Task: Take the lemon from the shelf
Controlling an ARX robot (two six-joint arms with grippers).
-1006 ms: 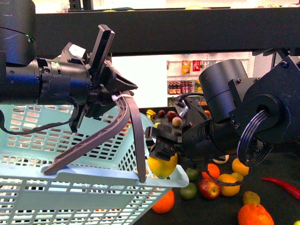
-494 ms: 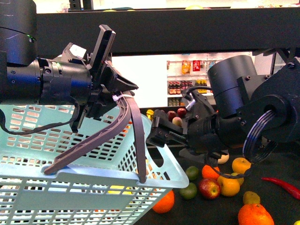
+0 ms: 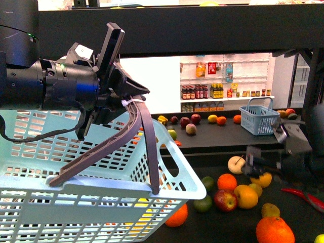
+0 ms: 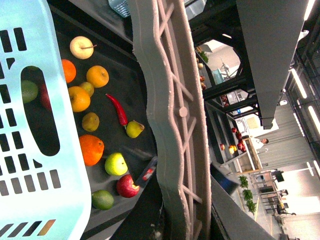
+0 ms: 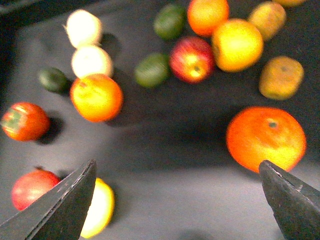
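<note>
Now, right gripper (image 5: 177, 165) jaws spread wide — empty over the shelf (image 5: 165, 145), left gripper (image 3: 124, 95) jaws clamped on basket handle (image 3: 144, 147).

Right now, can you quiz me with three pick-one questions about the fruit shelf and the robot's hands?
1. Where is the red chilli? A hanging on a wall; B lying on the black shelf among fruit; C in a gripper.
2. What colour is the big basket the left gripper holds? A red; B yellow; C light blue.
3. The right gripper is: A open and empty; B shut on an orange; C shut on a lemon.
Answers: B, it lies flat on the shelf; C, its mesh walls are pale blue; A, its fingers are spread wide with nothing between.
</note>
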